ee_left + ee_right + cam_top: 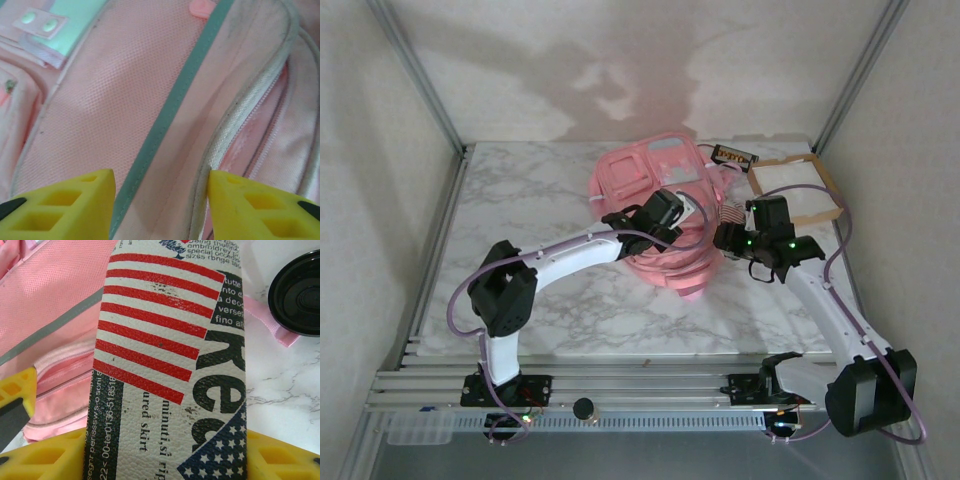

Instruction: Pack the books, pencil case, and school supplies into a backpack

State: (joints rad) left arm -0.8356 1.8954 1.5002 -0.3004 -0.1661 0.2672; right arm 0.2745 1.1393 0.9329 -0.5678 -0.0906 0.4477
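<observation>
The pink backpack (650, 190) lies in the middle of the marble table. My left gripper (670, 215) hovers over it, open. In the left wrist view its yellow fingers (75, 205) straddle a band of the backpack (125, 100) between the grey-green trim and the white piping. The right finger touches the piping. My right gripper (732, 240) is shut on the pencil case (165, 340), a flag-print pouch with red stripes and black lettering. The pencil case (725, 213) hangs just right of the backpack (50, 305). A dark book (733, 156) with orange print lies to the right of the backpack's back end.
A brown tray (795, 190) with a white inside sits at the back right corner. A black round object (295, 295) rests on the marble past the pencil case, on a pink strap (265, 320). Metal frame posts stand at both back corners.
</observation>
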